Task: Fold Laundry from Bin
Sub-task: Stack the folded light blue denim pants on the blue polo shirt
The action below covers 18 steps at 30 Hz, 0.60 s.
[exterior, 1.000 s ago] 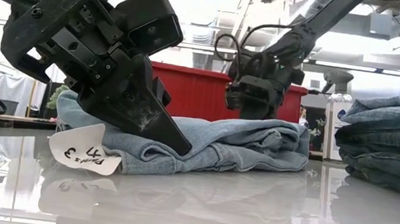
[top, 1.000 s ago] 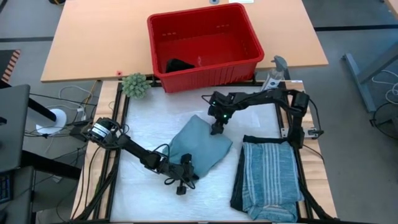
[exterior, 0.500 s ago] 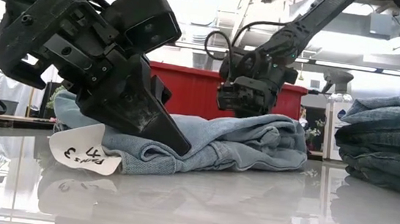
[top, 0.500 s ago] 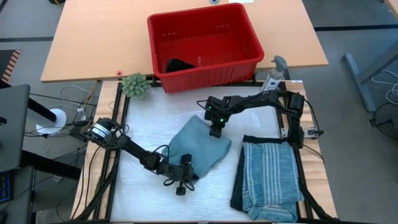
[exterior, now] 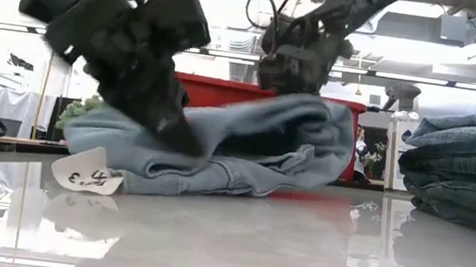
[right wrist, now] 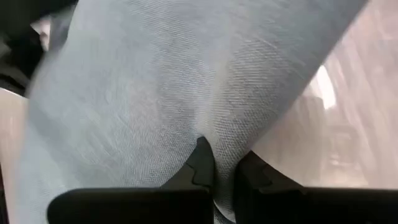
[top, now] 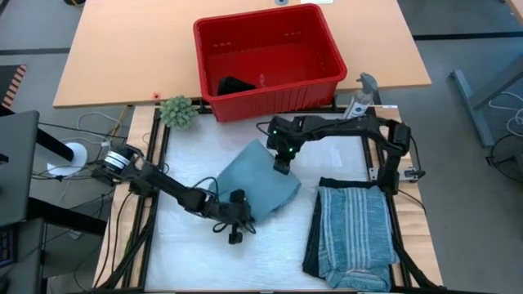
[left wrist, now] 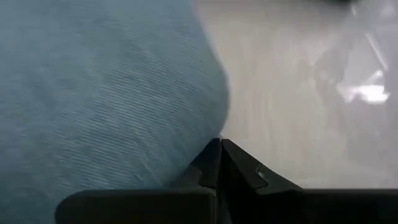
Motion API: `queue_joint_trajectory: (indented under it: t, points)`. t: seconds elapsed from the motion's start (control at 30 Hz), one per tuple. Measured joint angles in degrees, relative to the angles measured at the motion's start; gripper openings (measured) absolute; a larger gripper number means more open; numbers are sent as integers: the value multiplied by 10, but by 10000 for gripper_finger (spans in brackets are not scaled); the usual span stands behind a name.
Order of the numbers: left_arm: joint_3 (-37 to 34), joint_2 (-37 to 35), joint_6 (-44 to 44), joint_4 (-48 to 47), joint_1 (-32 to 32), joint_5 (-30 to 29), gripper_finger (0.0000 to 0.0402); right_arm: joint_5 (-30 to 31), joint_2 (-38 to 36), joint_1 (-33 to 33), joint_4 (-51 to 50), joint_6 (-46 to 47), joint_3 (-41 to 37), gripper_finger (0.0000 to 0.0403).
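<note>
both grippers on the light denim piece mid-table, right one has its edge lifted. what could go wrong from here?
1. The right gripper pinches only a small bit of the light blue denim piece; it may slip out.
2. The left gripper is shut at the cloth's near edge; uneven pulling could undo the fold.
3. The folded stack lies close by; a wide swing could disturb it.

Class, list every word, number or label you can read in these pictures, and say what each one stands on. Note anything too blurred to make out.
"3": handwritten on the white paper tag on the light blue denim garment, seen in the low view.
More handwriting follows the 3 on that tag, but it is too blurred to read.
No other readable text shows, neither on the red bin nor on the folded stack.
</note>
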Motion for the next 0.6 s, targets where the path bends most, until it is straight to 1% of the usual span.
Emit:
queue_joint_trajectory:
  t: [0.07, 0.17, 0.27, 0.33, 0.37, 0.43, 0.53, 0.57, 0.6]
  points:
    - [0, -41, -41, -25, 8, -4, 0, 14, -11, -1, -16, 0, 4, 46]
    - [1, -130, -123, -77, 18, -23, 0, 21, -18, -2, -18, 11, 5, 46]
    - [2, -224, -170, -161, 9, -94, 0, 22, -20, -3, -37, 25, 6, 46]
    - [2, -282, -193, -225, -3, -144, 0, 36, -20, 3, -56, 33, 6, 46]
    - [2, -306, -197, -255, -10, -156, 0, 44, -20, 7, -64, 34, 6, 46]
    - [3, -343, -199, -301, -21, -148, 0, 53, -20, 14, -70, 41, 6, 46]
    - [3, -376, -187, -328, -43, -78, 0, 58, -20, 21, -68, 49, 6, 46]
    - [3, -381, -176, -331, -50, -62, 0, 62, -20, 24, -66, 58, 6, 46]
    - [3, -383, -170, -336, -58, -61, 0, 63, -21, 26, -65, 67, 6, 46]
